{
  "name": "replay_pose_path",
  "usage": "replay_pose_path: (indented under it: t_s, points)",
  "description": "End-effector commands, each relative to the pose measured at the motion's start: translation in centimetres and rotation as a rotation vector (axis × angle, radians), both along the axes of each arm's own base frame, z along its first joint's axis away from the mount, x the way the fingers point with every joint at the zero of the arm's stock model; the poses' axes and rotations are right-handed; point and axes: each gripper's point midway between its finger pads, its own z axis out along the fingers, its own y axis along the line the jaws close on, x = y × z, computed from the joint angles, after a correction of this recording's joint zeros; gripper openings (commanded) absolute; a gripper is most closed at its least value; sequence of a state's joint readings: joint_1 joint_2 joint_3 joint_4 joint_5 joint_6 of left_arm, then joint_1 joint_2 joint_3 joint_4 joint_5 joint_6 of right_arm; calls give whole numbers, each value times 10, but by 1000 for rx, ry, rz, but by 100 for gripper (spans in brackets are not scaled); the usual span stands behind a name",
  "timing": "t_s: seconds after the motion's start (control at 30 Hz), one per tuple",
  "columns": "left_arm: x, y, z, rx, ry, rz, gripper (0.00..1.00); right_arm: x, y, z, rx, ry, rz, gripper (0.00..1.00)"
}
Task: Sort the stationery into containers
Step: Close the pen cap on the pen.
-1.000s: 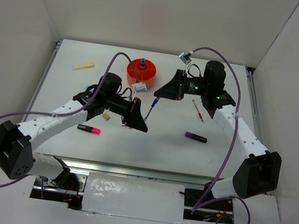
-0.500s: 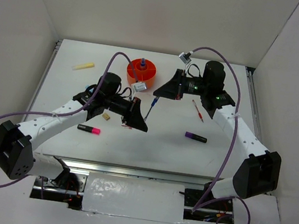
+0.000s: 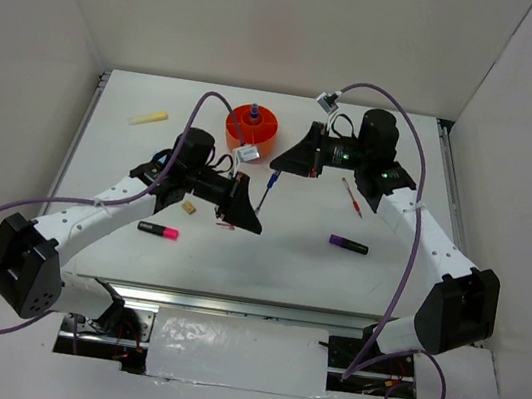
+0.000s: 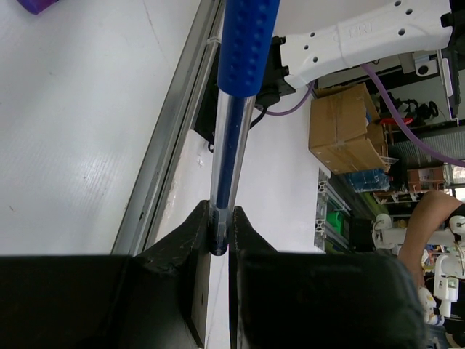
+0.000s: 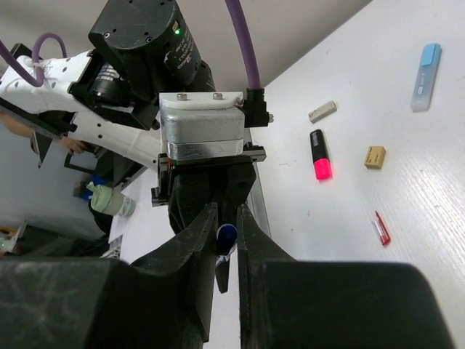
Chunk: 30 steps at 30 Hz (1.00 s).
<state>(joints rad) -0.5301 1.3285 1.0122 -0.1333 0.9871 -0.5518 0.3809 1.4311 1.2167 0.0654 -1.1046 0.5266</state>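
Presently the left gripper and the right gripper are both clenching one thin blue plastic pen — an end each. They are hovering near the round orange plastic pot.

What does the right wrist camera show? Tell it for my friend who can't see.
The right gripper pinches one end of a blue pen, with the left arm looming close behind it. Farther off, on the white table, lie a pink-black highlighter, a tan eraser, a blue strip and a small red piece.

White table — highlighter, marker, pot
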Motion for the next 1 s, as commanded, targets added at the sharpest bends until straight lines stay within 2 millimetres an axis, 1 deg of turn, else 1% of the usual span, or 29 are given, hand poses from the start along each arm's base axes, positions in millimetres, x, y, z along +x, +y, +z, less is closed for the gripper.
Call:
replay_pose_path:
  t_s: [0.0,0.23,0.6,0.77,0.97]
  points:
    - [58,-6,87,-184,-312,141,0,-61,19,-32,-38,127,250,0]
    - [67,0,97,-197,-339,164,0,-65,22,-37,-44,135,269,0]
    - [74,2,105,-214,-361,175,0,-72,26,-43,-51,151,295,0]
    - [83,6,115,-224,-389,195,0,-76,28,-46,-55,163,310,0]
    - [86,8,120,-226,-410,200,0,-80,30,-49,-59,186,327,0]
